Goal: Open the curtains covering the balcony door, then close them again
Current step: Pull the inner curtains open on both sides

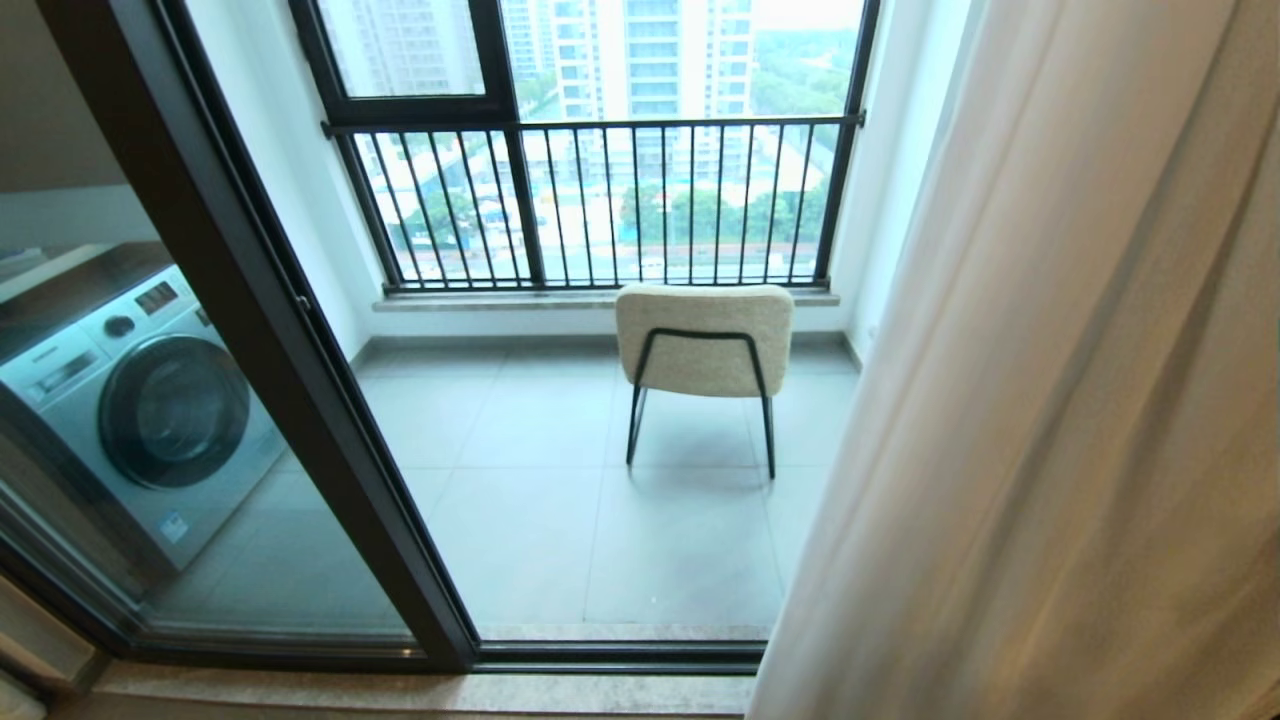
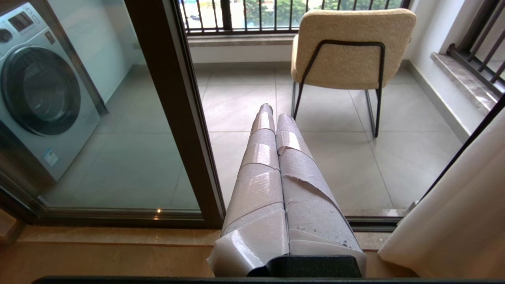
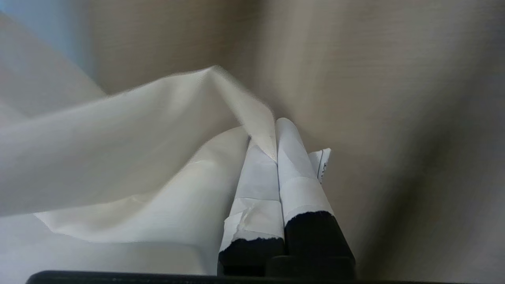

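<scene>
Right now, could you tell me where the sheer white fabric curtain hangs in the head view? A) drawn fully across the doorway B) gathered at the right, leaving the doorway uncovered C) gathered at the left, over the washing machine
B: the sheer white fabric curtain hangs bunched at the right, so the beige upholstered chair with black metal legs on the balcony shows plainly.

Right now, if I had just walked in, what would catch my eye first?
Probably the pale curtain bunched at the right, leaving the balcony door uncovered. Through the opening, a cream chair stands alone on grey tiles facing the black railing. In the right wrist view, the right end effector, its taped fingers together, pinches a fold of white fabric.
</scene>
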Controlling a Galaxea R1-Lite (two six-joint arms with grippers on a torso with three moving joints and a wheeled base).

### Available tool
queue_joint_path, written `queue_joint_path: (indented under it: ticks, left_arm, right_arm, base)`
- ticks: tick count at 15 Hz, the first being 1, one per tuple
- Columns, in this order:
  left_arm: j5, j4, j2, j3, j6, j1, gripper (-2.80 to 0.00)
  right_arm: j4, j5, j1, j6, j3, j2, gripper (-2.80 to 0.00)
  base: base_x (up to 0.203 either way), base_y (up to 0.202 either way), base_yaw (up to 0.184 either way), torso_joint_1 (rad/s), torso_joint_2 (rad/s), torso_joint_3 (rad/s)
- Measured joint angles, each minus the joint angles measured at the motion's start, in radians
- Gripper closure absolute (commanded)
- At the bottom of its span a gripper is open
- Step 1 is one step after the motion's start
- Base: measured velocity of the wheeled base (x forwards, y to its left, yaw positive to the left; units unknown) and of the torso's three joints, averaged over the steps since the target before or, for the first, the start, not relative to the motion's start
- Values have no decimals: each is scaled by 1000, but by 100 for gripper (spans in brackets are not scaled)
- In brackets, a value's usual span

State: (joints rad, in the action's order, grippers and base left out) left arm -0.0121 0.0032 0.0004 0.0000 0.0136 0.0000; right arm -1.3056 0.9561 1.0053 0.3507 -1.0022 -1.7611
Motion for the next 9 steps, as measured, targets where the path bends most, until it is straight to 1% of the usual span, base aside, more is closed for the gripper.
queue_joint_path:
  ticks: [2, 4, 7, 9]
  left_arm:
    - [0, 0, 0, 0, 0, 0, 0]
    - [0, 0, 0, 0, 0, 0, 0]
    - [1, 0, 0, 0, -1, 0, 0]
    - [1, 0, 0, 0, 0, 0, 0]
  right_arm:
    - [-4, 17, -64, -1, 48, 30, 0]
    - [-9, 16, -133, -14, 83, 48, 0]
    - [-36, 10, -227, -32, 107, 48, 0]
    - [-47, 7, -271, -32, 112, 33, 0]
  base:
    - [0, 0, 0, 0, 0, 0]
    - [0, 0, 0, 0, 0, 0]
    - [0, 0, 0, 0, 0, 0]
    - [0, 0, 0, 0, 0, 0]
